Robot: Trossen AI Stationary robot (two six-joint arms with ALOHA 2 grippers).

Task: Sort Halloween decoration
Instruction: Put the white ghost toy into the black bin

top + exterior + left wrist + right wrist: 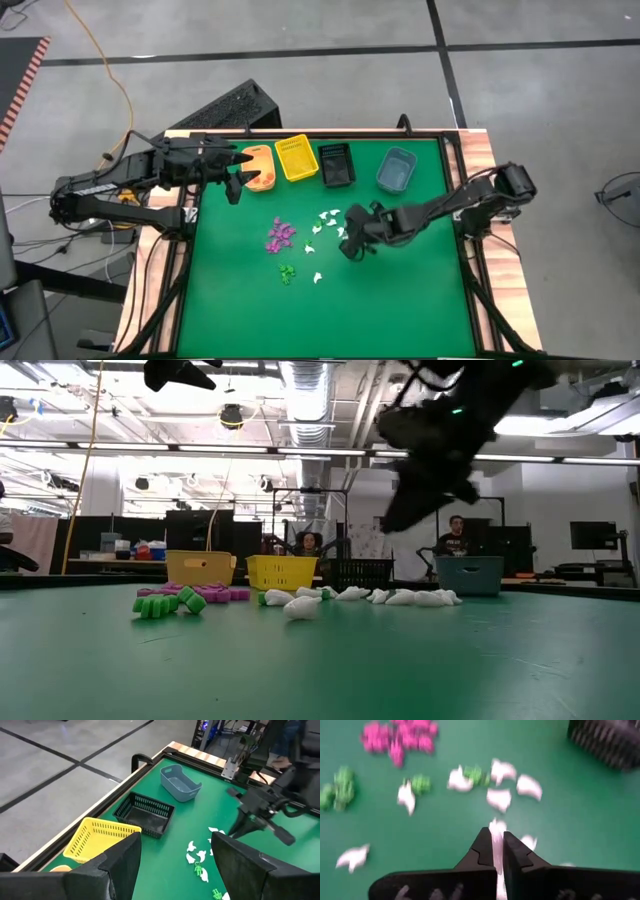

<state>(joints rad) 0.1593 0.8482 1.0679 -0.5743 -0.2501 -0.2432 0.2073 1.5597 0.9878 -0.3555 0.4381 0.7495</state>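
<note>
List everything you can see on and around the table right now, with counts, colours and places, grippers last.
Orange bin: one, orange, far-left end of the bin row.
Yellow bin: one, yellow, beside the orange one.
Black bin: one, black mesh, third in the row.
Blue-grey bin: one, far-right end of the row.
White trinkets: several, white, scattered mid-table; count unclear.
Purple trinkets: a cluster, purple, left of the white ones.
Green trinkets: a few, green, nearer than the purple cluster.
Table: one, green top with wooden edge.
People: two seated in the room behind.
Left gripper: open, beside the orange bin.
Right gripper: fingers nearly shut around a white trinket, over the white scatter.
</note>
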